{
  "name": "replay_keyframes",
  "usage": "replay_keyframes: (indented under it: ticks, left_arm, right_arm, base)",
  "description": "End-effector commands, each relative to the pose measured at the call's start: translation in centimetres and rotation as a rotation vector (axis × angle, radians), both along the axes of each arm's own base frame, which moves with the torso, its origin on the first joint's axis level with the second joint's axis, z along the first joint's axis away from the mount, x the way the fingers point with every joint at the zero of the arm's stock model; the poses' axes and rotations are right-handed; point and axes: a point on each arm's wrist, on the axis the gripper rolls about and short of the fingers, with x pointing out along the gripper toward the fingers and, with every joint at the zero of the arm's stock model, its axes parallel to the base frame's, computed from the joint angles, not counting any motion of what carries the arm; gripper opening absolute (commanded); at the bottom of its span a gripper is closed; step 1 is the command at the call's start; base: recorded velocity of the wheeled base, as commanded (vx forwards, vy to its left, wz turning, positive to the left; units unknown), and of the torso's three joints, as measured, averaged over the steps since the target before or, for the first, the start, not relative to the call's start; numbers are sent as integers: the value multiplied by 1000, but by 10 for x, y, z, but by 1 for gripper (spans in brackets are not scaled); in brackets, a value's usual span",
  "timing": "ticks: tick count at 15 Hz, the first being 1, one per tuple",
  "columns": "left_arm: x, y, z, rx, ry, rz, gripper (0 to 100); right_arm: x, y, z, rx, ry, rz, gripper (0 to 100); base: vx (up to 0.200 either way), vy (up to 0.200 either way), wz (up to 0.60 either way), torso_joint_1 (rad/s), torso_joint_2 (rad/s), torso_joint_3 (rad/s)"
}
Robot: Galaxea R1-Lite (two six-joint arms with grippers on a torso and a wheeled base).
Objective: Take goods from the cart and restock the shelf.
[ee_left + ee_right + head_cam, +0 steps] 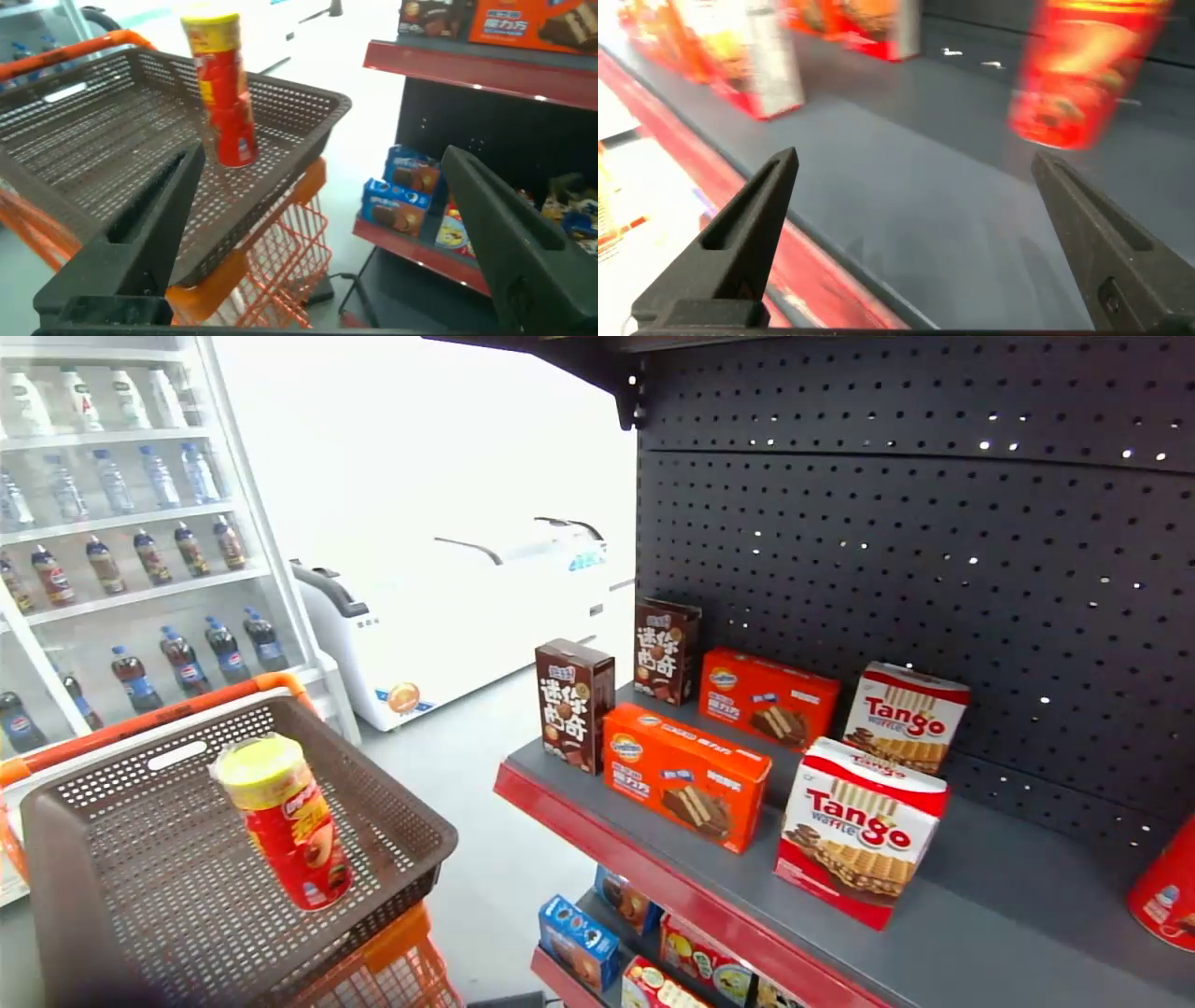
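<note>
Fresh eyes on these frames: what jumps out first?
First, the red can with a yellow lid, standing alone in the brown basket on the cart at the left. Next, the grey shelf at the right, lined with snack boxes in brown, orange and red-and-white pairs. A second red can stands at its far right end.

You have a grey shelf (980, 915) with a red front lip. From its left end it carries paired boxes, one before the other: brown cookie boxes (573, 706), orange wafer boxes (686, 777), then red-and-white wafer boxes (857, 831). A red canister (1167, 887) stands well apart at the right. The cart's brown basket (112, 859) holds one red chip can (286, 821).
</note>
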Motion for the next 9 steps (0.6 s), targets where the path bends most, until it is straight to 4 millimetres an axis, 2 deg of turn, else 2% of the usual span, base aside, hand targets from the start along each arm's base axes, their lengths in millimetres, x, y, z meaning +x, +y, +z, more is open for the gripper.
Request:
replay_keyframes:
  ticks: [1, 9]
  left_arm:
    - [0, 0, 0, 1, 0, 0, 100]
    - [0, 0, 0, 1, 2, -7, 100]
  right_arm:
    - [0, 0, 0, -2, -1, 1, 100]
    - [0, 0, 0, -2, -1, 1, 100]
  base:
    - [0, 0, 0, 0, 0, 0]
    - [0, 0, 0, 0, 0, 0]
